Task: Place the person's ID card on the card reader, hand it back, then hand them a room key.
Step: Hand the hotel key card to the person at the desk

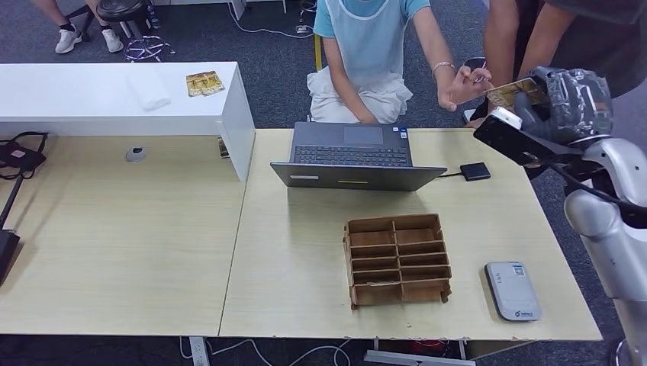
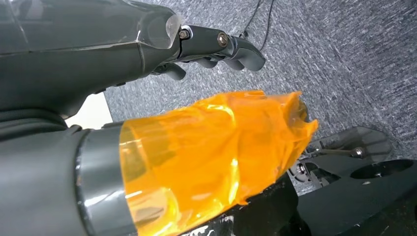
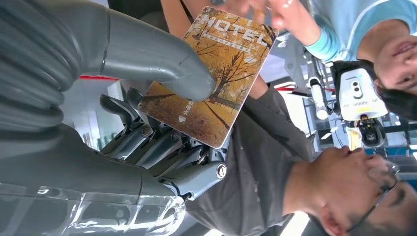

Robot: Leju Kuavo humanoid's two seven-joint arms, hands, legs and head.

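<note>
My right hand (image 1: 563, 101) is raised at the far right edge of the table, pinching a room key card (image 1: 513, 92). In the right wrist view the card (image 3: 212, 73) shows an autumn tree and the word HOTEL, held between the thick thumb (image 3: 152, 56) and the dark fingers (image 3: 164, 147). A person's hand (image 1: 460, 86) reaches in just left of the card, close to its edge. The grey-white card reader (image 1: 513, 290) lies at the table's near right corner with nothing on it. My left hand (image 2: 162, 69) hangs over carpet, holding nothing, fingers (image 2: 231, 46) loosely extended.
A laptop (image 1: 352, 156) stands at the table's far middle, with a small black box (image 1: 474, 171) wired to it. A wooden divided box (image 1: 397, 259) sits in front of it. More cards (image 1: 204, 82) lie on the white shelf (image 1: 114, 99). Two people are behind the table.
</note>
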